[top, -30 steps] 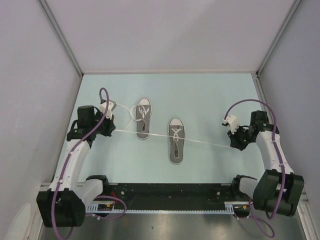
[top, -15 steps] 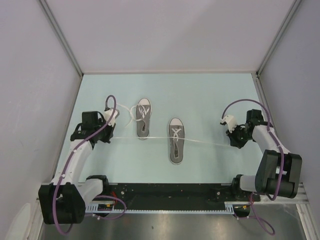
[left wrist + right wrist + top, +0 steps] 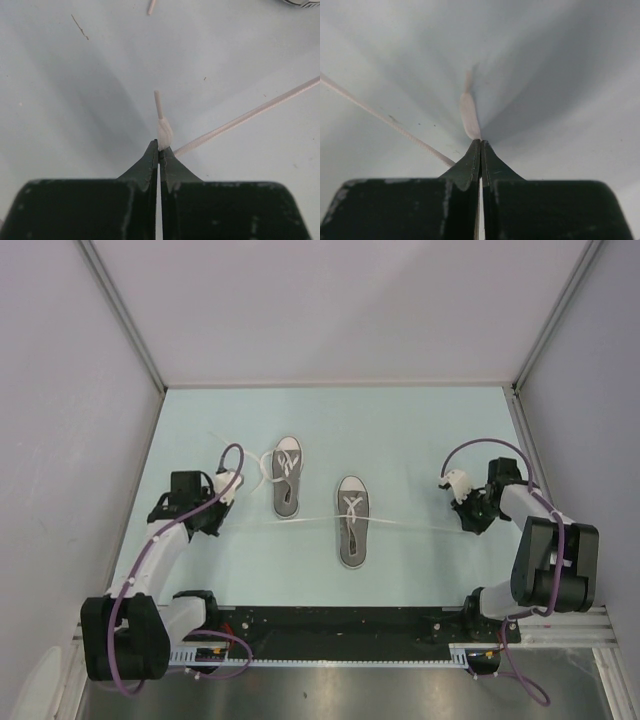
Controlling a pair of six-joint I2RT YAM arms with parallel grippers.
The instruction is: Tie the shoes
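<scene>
Two small grey sneakers lie on the pale blue table, toes away from me: the left shoe (image 3: pixel 286 475) and the right shoe (image 3: pixel 352 520). The right shoe's white laces (image 3: pixel 420 527) stretch taut out to both sides. My left gripper (image 3: pixel 215 523) is shut on the left lace end (image 3: pixel 163 131), low over the table left of the shoes. My right gripper (image 3: pixel 470 527) is shut on the right lace end (image 3: pixel 469 119), at the right of the table. The left shoe's laces (image 3: pixel 262 470) lie loose beside it.
Grey walls close in the table on the left, back and right. A loose lace tip (image 3: pixel 151 6) shows at the top of the left wrist view. The arms' bases and a black rail (image 3: pixel 340 630) run along the near edge.
Both grippers have lowered and drawn nearer to me, keeping the lace ends. The lace line across the right shoe now sits a little lower in the view.
</scene>
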